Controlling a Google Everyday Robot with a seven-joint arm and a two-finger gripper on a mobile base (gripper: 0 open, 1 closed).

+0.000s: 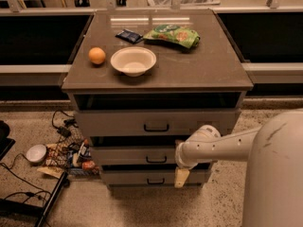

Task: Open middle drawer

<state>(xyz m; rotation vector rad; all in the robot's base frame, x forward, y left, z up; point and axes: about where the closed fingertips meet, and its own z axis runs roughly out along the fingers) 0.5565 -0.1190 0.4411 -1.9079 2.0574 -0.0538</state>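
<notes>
The middle drawer (132,155) is the low grey front between two other drawers of the cabinet, with a small black bar handle (156,160) at its centre. A dark gap shows above its front. My gripper (181,178) hangs down from the white wrist (191,150), just right of the handle and in front of the middle and bottom drawer fronts. Its pale tip reaches down over the bottom drawer (142,178). It is not on the handle.
The taller top drawer (118,123) sits above. The cabinet top (213,70) carries an orange (97,56), a white bowl (133,60), a green bag (173,34) and a dark packet (129,36). Cables and clutter (66,152) lie on the floor at left.
</notes>
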